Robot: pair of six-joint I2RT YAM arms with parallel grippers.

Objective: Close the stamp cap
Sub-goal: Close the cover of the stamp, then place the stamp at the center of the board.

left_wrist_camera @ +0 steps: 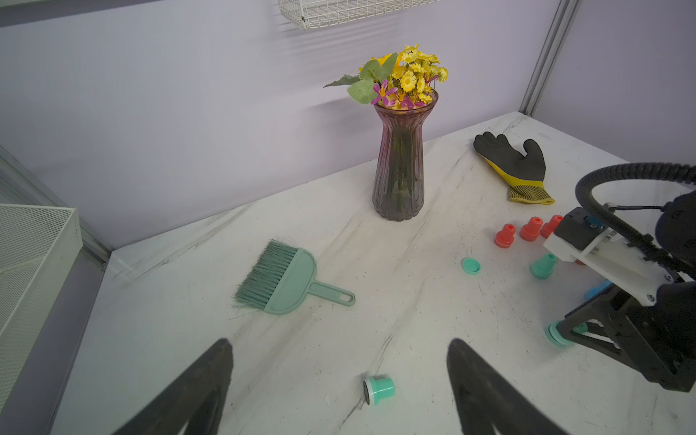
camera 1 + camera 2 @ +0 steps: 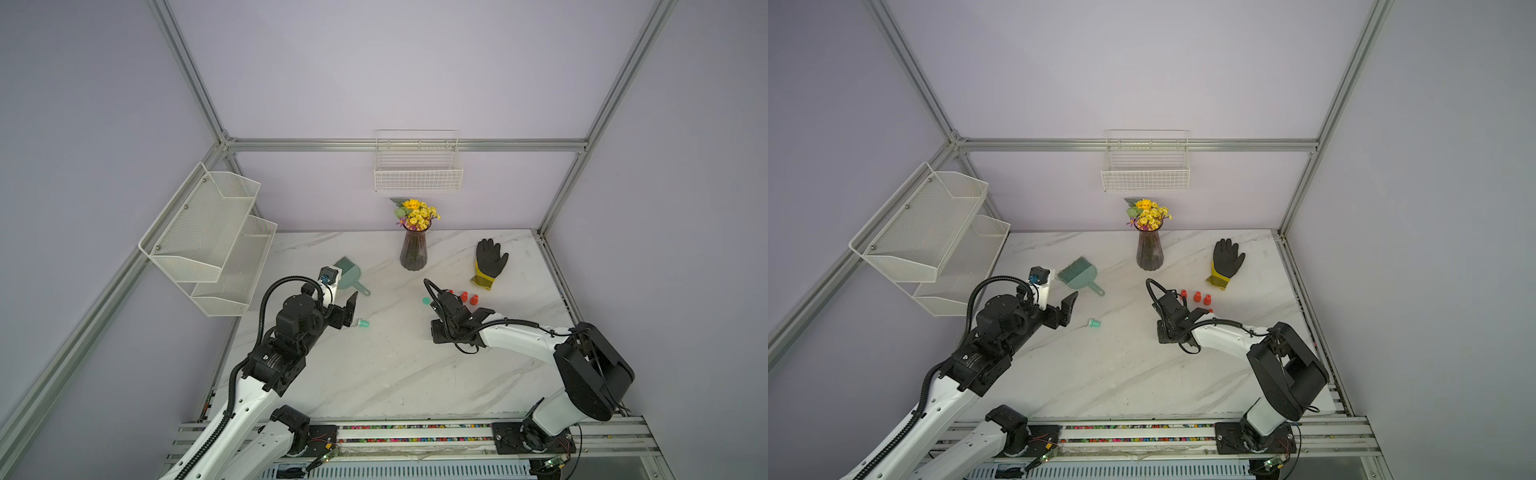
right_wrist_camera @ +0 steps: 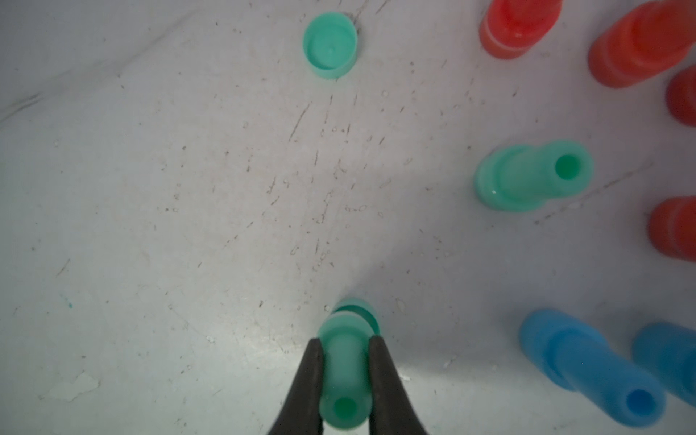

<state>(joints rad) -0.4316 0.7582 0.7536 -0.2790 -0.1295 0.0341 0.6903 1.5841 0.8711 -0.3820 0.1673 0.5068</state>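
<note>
Centrally, right gripper (image 3: pixel 345 341) clamps stamp (image 3: pixel 344 365), open tabletop (image 2: pixel 395 374) reaching left gripper (image 1: pixel 339 342).

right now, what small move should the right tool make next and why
Probably press the right tool straight down: it is shut on the green stamp, whose base rests over a green cap with its rim showing, likely not fully seated.

- green stamp (image 3: pixel 344 376): upright, held by its stem, hollow top end up, base down on a green cap (image 3: pixel 367 310) resting on the table.
- loose green cap (image 3: pixel 330 45): open side up, well apart.
</note>
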